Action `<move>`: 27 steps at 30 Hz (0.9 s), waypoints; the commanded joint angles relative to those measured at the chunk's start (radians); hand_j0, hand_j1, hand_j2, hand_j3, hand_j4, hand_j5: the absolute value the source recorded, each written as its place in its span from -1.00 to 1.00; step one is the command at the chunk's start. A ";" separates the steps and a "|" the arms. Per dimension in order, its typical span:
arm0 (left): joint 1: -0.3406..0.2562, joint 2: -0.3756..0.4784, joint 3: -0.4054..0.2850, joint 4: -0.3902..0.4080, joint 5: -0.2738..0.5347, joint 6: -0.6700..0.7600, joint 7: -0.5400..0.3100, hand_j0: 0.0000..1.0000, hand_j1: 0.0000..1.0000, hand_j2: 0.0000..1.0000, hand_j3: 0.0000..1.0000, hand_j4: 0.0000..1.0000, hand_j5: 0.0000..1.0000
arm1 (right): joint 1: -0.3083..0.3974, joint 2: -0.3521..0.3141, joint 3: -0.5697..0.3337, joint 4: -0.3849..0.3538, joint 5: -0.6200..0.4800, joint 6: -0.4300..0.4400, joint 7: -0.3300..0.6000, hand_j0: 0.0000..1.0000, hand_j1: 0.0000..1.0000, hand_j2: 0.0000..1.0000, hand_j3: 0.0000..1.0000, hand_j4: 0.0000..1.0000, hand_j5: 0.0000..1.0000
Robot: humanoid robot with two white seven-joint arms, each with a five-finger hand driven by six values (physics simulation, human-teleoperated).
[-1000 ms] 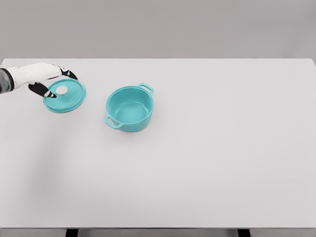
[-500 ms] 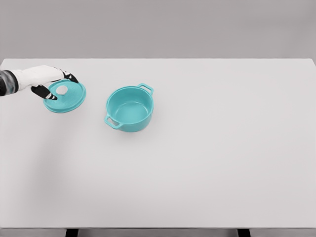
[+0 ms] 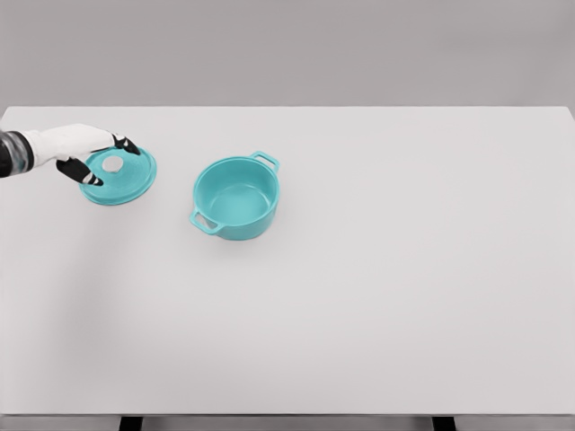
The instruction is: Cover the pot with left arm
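Item 1, left hand [image 3: 85, 153]: enters from the far left edge, white with dark fingertips, poised at the left rim of the lid. Thumb and fingers are spread to either side of the white knob [image 3: 112, 164]; whether they touch it cannot be told at this size. Nothing appears gripped. Over the past second the hand has edged slightly rightward and settled lower toward the lid, its fingers narrowing in around the knob.

Item 2, lid [image 3: 118, 174]: teal, round, lying on the table [image 3: 404, 269] at far left, knob up. It looks to sit a little flatter than a second ago (the shift is small).

Item 3, pot [image 3: 236, 197]: teal, two handles, open, upright, well to the right of the lid and apart from it. Position unchanged.

Item 4, right hand: not in view.

Status: pot uncovered; the grasp on the knob is judged to be forming, not completed. The hand's closing-in suggests the pinch comes next, then a lift and a carry rightward over the pot. Risk: a loose hold on so small a knob may let the lid tip or slide.
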 commanded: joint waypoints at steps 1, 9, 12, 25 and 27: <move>0.000 -0.003 0.001 0.007 0.006 0.003 0.000 0.63 0.63 0.63 0.63 0.63 0.63 | 0.000 0.000 0.000 0.001 0.000 0.000 0.000 1.00 1.00 1.00 1.00 1.00 1.00; -0.034 -0.024 0.001 0.060 0.004 0.003 0.000 0.51 0.51 0.51 0.51 0.51 0.51 | 0.000 0.000 0.000 0.001 0.000 0.000 0.000 1.00 1.00 1.00 1.00 1.00 1.00; -0.034 -0.026 0.000 0.068 0.006 0.003 0.000 0.51 0.51 0.51 0.51 0.51 0.51 | 0.000 0.000 0.000 0.001 0.000 0.000 0.000 1.00 1.00 1.00 1.00 1.00 1.00; -0.041 -0.035 -0.002 0.105 0.004 0.003 0.000 0.51 0.51 0.51 0.51 0.51 0.51 | 0.000 0.000 0.000 -0.001 0.000 0.000 0.000 1.00 1.00 1.00 1.00 1.00 1.00; -0.041 -0.035 -0.002 0.109 0.006 0.003 0.000 0.51 0.51 0.51 0.51 0.51 0.51 | 0.000 0.000 0.000 0.001 0.000 0.000 0.000 1.00 1.00 1.00 1.00 1.00 1.00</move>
